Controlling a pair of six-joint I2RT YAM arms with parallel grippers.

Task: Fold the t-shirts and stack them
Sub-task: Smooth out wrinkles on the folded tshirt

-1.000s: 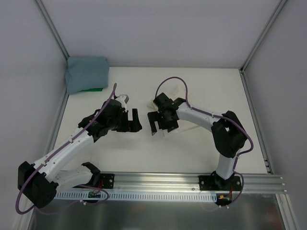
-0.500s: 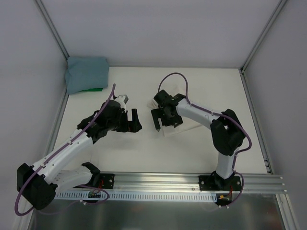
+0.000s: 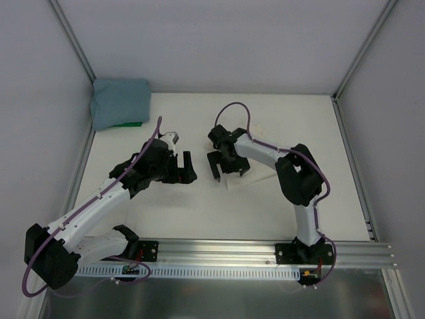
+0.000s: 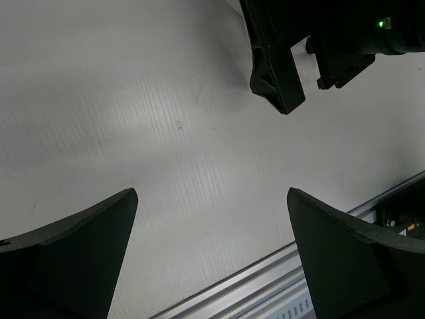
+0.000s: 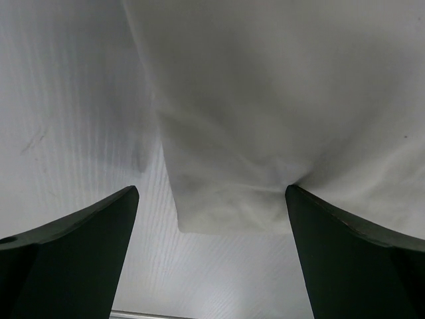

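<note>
The right gripper [image 3: 228, 171], jaws spread, is straddling the cream t-shirt [image 5: 226, 133] corner and could be catching only one layer on closing, undoing the fold, while the left gripper [image 3: 184, 169] is hovering with jaws spread.

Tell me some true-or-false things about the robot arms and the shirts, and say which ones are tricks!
1. The teal-blue t-shirt lies folded in the far left corner of the table. True.
2. The right gripper is open, with the edge of the cream t-shirt below it. True.
3. The left gripper is holding the cream t-shirt. False: it is open over bare table and holds nothing.
4. The cream t-shirt is stacked on top of the teal-blue t-shirt. False: the two lie apart, the cream one near the middle of the table under the right gripper.
</note>
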